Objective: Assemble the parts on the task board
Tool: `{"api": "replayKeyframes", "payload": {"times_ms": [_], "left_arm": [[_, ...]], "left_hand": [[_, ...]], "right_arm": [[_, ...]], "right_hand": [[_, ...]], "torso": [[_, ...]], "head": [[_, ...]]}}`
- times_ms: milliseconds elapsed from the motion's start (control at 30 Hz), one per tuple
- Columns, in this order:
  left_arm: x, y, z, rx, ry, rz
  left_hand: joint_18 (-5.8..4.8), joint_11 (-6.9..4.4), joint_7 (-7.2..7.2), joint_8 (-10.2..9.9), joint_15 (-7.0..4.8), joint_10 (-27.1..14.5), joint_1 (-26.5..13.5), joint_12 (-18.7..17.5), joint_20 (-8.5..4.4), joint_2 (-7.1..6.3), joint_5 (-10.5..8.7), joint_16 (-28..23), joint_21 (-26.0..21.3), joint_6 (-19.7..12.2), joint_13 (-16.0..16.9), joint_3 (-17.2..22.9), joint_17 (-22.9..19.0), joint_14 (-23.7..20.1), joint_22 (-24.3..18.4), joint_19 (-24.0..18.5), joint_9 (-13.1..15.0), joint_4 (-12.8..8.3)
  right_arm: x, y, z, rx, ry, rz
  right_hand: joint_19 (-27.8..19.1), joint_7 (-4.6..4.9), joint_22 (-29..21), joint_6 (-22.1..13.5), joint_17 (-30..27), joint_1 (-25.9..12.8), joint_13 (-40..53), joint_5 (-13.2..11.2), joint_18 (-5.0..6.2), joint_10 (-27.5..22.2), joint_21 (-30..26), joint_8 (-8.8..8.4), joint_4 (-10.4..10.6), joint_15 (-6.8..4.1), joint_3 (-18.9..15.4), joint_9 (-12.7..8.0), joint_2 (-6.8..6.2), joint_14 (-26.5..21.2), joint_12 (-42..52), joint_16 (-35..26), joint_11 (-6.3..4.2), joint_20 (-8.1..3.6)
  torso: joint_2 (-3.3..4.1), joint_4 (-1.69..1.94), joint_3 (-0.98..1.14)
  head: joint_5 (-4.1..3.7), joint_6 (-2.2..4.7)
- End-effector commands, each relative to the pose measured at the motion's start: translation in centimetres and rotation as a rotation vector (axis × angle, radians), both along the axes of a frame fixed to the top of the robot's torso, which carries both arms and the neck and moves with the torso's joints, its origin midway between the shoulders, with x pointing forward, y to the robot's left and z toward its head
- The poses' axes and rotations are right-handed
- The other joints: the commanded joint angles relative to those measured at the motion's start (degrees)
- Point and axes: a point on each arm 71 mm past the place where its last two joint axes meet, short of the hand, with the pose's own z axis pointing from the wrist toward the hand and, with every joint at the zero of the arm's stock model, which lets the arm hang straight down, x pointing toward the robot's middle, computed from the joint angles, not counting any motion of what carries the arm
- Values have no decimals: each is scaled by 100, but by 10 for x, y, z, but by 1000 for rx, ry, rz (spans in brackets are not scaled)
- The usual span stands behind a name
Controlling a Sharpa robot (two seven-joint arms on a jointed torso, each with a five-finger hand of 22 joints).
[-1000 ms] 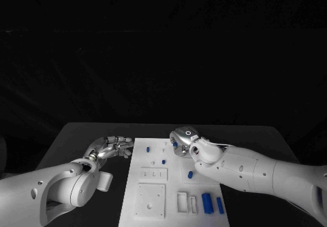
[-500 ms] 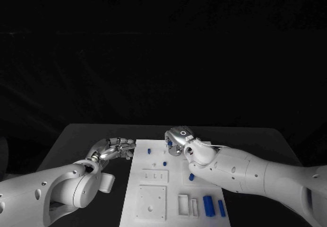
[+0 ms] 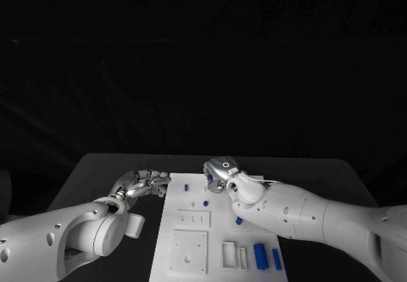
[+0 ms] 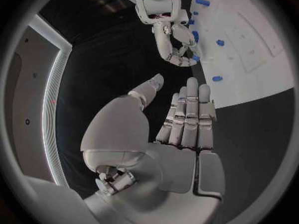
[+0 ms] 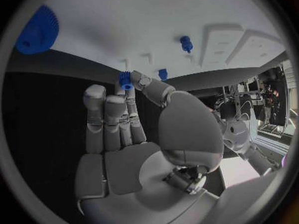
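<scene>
The white task board (image 3: 191, 244) lies in the middle of the table. My right hand (image 3: 220, 174) hovers over its far end and pinches a small blue toothed part (image 5: 126, 79) between thumb and a finger. My left hand (image 3: 146, 183) hangs just off the board's far left corner with its fingers (image 4: 187, 115) straight, thumb apart, holding nothing. Small blue pegs (image 3: 186, 187) (image 3: 205, 203) stand in the board, and another blue part (image 3: 238, 221) lies near its middle. A blue gear (image 5: 37, 30) and a blue peg (image 5: 185, 43) sit on the board in the right wrist view.
Two longer blue parts (image 3: 260, 257) (image 3: 274, 258) lie at the board's near right corner beside white raised blocks (image 3: 232, 254). A square white plate (image 3: 187, 249) with corner holes sits at the near left. Dark table (image 3: 102, 170) surrounds the board.
My right hand has drifted a little to the left over the board's far end, still pinching the blue part. My left hand has edged slightly toward the board.
</scene>
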Motion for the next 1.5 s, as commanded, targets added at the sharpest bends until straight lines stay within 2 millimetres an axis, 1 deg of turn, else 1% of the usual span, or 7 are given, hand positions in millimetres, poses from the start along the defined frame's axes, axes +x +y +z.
{"api": "replayKeyframes", "payload": {"times_ms": [33,433,900,1067,1300,1400,1500], "left_arm": [[0,-4,3,-8,-10,-16],[1,-6,9,-8,-23,-24],[3,-9,12,-6,-31,-25],[3,-9,13,-6,-32,-26],[4,-9,14,-6,-33,-26],[4,-9,14,-6,-33,-26],[4,-9,14,-6,-32,-26]], "left_hand": [[57,5,7,-35,-16,-11,-49,-32,-27,8,-31,-29,21,20,-6,21,10,26,76,-8,-8,-15],[58,7,8,-36,-16,-9,-51,-35,-27,5,-31,-29,22,20,-7,28,11,26,77,-9,-9,-22],[58,8,10,-36,-16,-6,-56,-38,-27,0,-32,-30,24,22,-7,36,12,26,77,-10,-10,-31],[58,8,10,-37,-16,-5,-59,-39,-27,-1,-32,-30,25,22,-8,39,13,26,78,-10,-11,-34],[58,8,11,-37,-15,-4,-63,-40,-26,-2,-32,-30,25,22,-8,43,14,26,78,-10,-12,-35],[58,9,11,-37,-15,-4,-64,-41,-26,-2,-32,-30,26,22,-8,44,14,26,78,-10,-12,-36],[58,9,11,-37,-15,-4,-65,-42,-26,-3,-33,-30,26,22,-8,44,14,26,78,-10,-12,-37]], "right_arm": [[1,2,0,-7,2,-1],[5,3,-1,-10,7,-7],[6,3,-1,-6,16,-2],[8,3,-2,-6,28,-9],[10,1,-3,2,43,-14],[12,0,-4,17,56,-16],[12,-2,-4,36,65,-16]], "right_hand": [[180,15,127,39,-7,12,195,21,399,357,32,10,6,-107,22,9,-51,-85,1,34,-69,-220],[174,15,126,38,-12,9,200,21,399,355,37,7,9,-106,26,13,-54,-88,-5,35,-68,-221],[169,16,124,37,-16,6,205,21,399,355,41,4,11,-106,30,17,-56,-89,-10,37,-67,-223],[165,17,123,35,-19,4,207,21,399,353,43,1,12,-106,31,19,-58,-91,-15,38,-67,-224],[133,33,115,-6,-42,-12,213,20,399,309,39,-30,29,-89,44,25,-77,-108,-59,29,-49,-217],[115,81,108,-120,-62,-71,194,25,399,180,36,-104,69,-41,22,6,-145,-111,-147,23,0,-200],[110,178,102,-335,-85,-174,141,24,397,-70,37,-239,152,64,-43,-42,-268,-95,-295,32,104,-160]], "torso": [[15,4,-1],[80,52,-26],[139,82,-45],[149,68,-41],[163,59,-48],[161,56,-49],[162,53,-51]], "head": [[1,-6],[-33,24],[14,24],[32,25],[32,17],[29,17],[31,20]]}}
